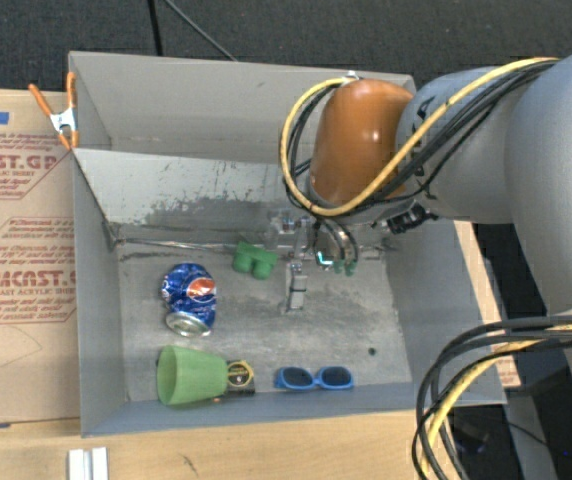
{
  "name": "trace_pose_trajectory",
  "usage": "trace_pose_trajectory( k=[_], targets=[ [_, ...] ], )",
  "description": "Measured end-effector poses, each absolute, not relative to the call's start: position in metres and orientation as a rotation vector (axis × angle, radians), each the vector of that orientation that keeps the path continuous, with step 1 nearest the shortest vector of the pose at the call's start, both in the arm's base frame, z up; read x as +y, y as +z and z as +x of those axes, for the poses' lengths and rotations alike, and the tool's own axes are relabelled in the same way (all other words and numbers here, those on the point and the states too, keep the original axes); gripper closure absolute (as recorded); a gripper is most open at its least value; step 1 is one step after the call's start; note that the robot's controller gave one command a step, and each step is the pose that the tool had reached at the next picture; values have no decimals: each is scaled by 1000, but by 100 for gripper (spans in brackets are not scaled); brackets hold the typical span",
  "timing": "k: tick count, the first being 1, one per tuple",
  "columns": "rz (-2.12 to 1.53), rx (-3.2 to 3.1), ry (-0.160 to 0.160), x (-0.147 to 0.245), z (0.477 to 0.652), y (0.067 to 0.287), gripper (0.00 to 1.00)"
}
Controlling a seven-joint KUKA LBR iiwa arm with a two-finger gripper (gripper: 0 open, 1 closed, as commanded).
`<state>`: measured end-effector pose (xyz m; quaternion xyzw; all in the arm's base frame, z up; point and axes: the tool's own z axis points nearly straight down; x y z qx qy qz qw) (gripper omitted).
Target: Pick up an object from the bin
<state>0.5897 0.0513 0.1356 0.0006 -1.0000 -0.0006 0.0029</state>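
My gripper (pixel 296 286) hangs low over the bin floor, right of the middle and under the arm's orange cover. Nothing shows between its tips. A small green block (pixel 254 259) lies on the floor just to its left, a short gap away. Further left lies a crushed blue soda can (pixel 189 298) on its side.
Along the bin's front wall lie a green plastic cup (pixel 191 376) on its side, a small black and yellow tape measure (pixel 238 376) touching it, and blue sunglasses (pixel 313 378). The arm and its cables cover the bin's right back corner.
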Motion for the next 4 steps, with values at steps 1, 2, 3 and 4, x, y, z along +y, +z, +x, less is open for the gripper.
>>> trace_pose_trajectory(
  k=[1, 2, 3, 4],
  targets=[
    [49, -3139, -7, 150, 585, 94, 0],
    [197, -3136, -5, 215, 577, 69, 0],
    [422, -3122, -2, 217, 569, 71, 0],
    [419, -3123, -3, 217, 570, 73, 100]
  ],
)
